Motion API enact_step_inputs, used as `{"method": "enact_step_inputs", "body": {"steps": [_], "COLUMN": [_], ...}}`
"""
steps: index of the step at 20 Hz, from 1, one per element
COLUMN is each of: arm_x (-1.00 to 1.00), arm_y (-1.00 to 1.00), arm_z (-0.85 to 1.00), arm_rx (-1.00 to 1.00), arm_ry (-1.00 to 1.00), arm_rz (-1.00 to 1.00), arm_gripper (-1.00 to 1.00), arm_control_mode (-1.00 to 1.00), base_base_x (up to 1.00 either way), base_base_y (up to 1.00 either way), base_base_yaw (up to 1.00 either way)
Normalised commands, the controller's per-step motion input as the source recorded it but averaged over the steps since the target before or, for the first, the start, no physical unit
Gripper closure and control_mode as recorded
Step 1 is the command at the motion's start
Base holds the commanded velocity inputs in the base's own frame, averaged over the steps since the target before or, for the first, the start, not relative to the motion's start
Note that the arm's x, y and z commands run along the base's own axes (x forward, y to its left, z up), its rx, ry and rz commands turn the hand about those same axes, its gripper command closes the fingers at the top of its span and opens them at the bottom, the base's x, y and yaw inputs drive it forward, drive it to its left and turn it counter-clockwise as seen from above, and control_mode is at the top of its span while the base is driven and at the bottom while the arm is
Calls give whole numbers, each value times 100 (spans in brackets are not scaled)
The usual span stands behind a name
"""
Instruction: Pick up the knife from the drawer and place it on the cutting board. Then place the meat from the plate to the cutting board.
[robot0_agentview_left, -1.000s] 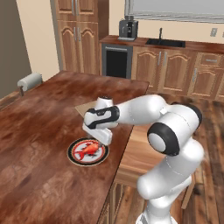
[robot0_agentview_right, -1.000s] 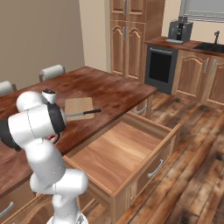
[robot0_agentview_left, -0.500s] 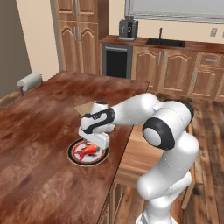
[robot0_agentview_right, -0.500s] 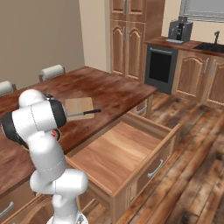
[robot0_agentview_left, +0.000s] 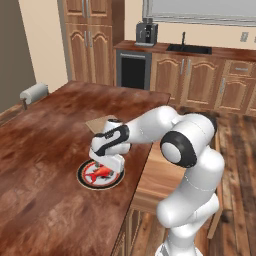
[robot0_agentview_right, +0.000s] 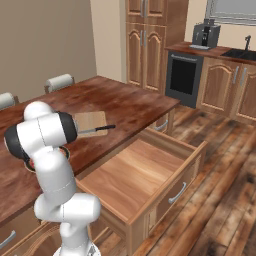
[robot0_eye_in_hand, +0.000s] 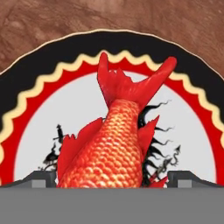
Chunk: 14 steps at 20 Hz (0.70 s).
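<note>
Bright red-orange scaly lump of meat (robot0_eye_in_hand: 109, 144), fish-shaped with a forked tail, lies on the white centre of the round plate (robot0_eye_in_hand: 52, 57) with black rim, red ring and cream zigzag border. In the hand view the meat sits between the two dark finger tips (robot0_eye_in_hand: 41, 178), which show at either side of it low in the frame; jaws stand wide apart, nothing clamped. Whether the tips touch the plate, cannot tell.

Left base view: plate (robot0_agentview_left: 86, 180) sits on the dark reddish wooden table (robot0_agentview_left: 45, 130) near its right edge, meat (robot0_agentview_left: 102, 172) red on top of it, the two-finger gripper (robot0_agentview_left: 106, 165) pointing straight down right over it, white arm reaching in from the right.

Thin pale tan wooden cutting board (robot0_agentview_right: 92, 120) lies flat on the table beyond the plate, partly hidden by the arm in the left base view. Small kitchen knife (robot0_agentview_right: 97, 129) with black handle rests on the board's near edge, handle sticking out off the board towards the table edge, blade mostly in sight beside the arm in the right base view.

Wide shallow light-brown wooden drawer (robot0_agentview_right: 140, 175) with curved silver handle stands pulled out from under the table. Chair back at the far left table edge. Black coffee machine (robot0_agentview_right: 205, 36) on the back counter.
</note>
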Motion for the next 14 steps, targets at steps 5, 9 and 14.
{"method": "enact_step_inputs", "body": {"steps": [5,9,14], "arm_x": [0,-1,0], "arm_y": [0,0,1], "arm_z": [-27,-40,-17], "arm_rx": [0,0,0], "arm_ry": [0,0,0], "arm_rz": [0,0,0], "arm_gripper": [-100,100,100], "arm_control_mode": [-100,-100,-100], "base_base_x": [0,0,0], "base_base_y": [0,0,0], "base_base_yaw": [0,0,0]}}
